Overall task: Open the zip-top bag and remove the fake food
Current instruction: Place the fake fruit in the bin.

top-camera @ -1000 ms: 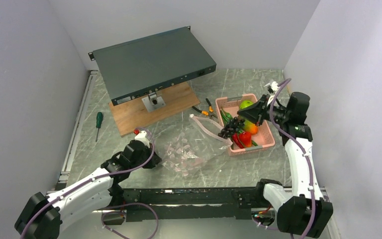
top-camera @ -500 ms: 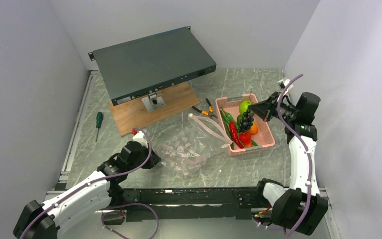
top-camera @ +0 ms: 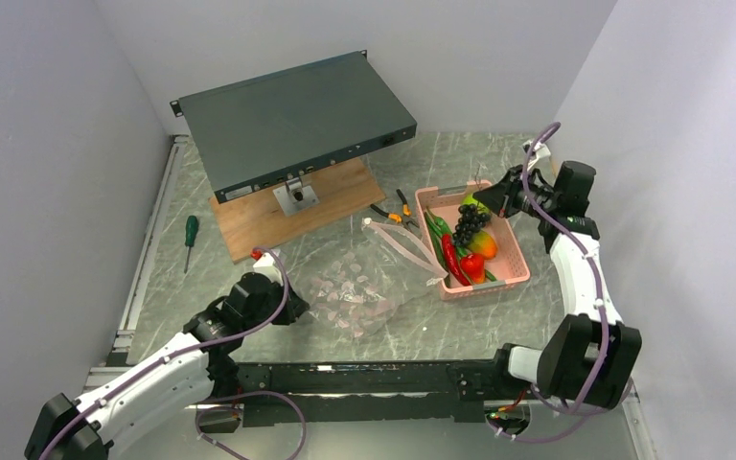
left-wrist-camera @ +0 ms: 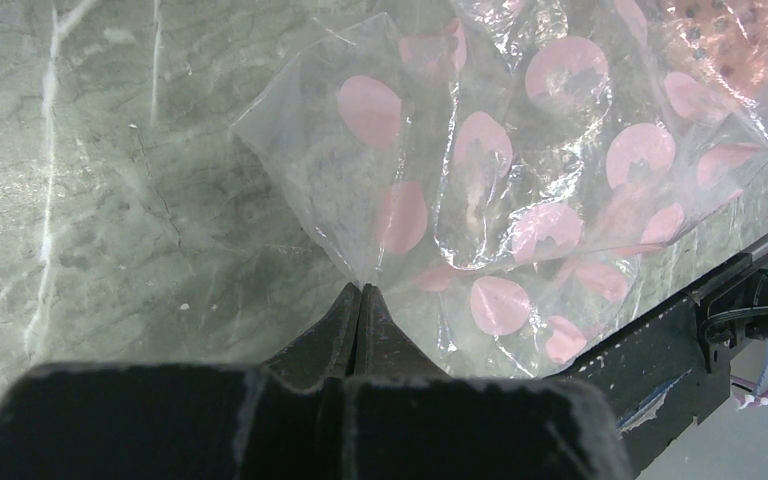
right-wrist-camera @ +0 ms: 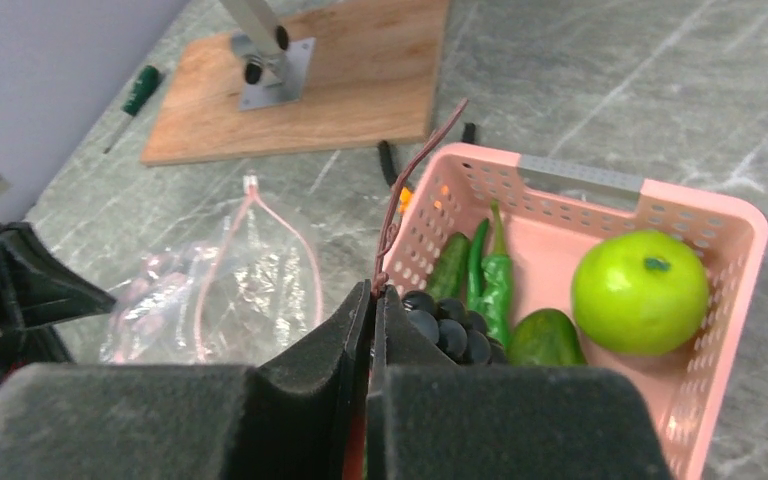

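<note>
While the left pincer (left-wrist-camera: 360, 292) nips its corner, the zip-top bag (left-wrist-camera: 520, 150) fans out ahead.

Open surface (top-camera: 460, 321) in front of zip-top bag (top-camera: 359, 287) and basket (top-camera: 485, 286). Tilted grey box (top-camera: 292, 120) on wooden board (top-camera: 249, 225) blocks rear left. Pliers (top-camera: 393, 213) between board and basket. Basket full of fake food (top-camera: 472, 264), right wall (top-camera: 671, 192) close. Screwdriver (top-camera: 190, 232) in left strip.

One dotted zip-top bag (top-camera: 359, 287), one pink basket (top-camera: 510, 259), one green apple (right-wrist-camera: 640, 290), one grape bunch (top-camera: 468, 222), one screwdriver (top-camera: 190, 233)
</note>
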`<state>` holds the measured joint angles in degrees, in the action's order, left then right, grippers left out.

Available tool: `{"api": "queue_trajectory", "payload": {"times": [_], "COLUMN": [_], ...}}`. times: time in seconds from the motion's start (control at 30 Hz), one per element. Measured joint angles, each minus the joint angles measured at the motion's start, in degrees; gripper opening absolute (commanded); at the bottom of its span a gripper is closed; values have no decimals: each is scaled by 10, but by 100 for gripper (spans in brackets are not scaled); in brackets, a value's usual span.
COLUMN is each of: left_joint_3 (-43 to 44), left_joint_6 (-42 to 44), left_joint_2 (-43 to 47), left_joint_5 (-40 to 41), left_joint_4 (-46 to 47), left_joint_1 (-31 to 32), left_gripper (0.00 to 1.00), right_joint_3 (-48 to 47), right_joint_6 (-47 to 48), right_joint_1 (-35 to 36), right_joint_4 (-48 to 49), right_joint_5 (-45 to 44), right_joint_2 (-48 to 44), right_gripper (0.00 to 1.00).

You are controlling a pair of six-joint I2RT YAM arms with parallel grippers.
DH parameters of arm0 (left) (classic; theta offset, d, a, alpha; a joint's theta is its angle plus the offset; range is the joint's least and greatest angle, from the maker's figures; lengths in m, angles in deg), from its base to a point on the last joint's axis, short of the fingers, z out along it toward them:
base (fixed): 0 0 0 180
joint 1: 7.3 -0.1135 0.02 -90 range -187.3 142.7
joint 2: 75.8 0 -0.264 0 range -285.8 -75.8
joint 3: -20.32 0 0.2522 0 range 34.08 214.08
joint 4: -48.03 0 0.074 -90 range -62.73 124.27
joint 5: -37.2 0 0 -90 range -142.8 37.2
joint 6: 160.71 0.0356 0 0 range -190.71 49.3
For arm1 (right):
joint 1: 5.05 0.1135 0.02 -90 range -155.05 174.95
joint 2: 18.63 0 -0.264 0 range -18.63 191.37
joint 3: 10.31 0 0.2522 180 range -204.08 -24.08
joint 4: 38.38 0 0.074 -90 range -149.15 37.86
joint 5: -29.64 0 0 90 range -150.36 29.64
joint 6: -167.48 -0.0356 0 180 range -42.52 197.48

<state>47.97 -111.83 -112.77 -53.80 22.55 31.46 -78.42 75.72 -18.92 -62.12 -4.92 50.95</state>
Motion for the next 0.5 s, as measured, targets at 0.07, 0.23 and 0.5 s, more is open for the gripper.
{"api": "queue_trajectory", "payload": {"times": [0.07, 0.23, 0.5], "left_joint_3": [0, 0, 0], "left_joint_6": [0, 0, 0], "left_joint_2": [1, 1, 21], "left_joint_5": [0, 0, -3], "left_joint_4": [0, 0, 0], "left_joint_1": [0, 0, 0], "left_gripper": [0, 0, 0], "right_joint_3": [0, 0, 2], "right_joint_6": [12, 38, 70], "right_joint_1": [1, 2, 2], "right_joint_4": [-5, -19, -35], "right_joint_5": [-16, -50, -103], "right_joint_2": [18, 30, 14], "right_gripper": [17, 35, 55]}}
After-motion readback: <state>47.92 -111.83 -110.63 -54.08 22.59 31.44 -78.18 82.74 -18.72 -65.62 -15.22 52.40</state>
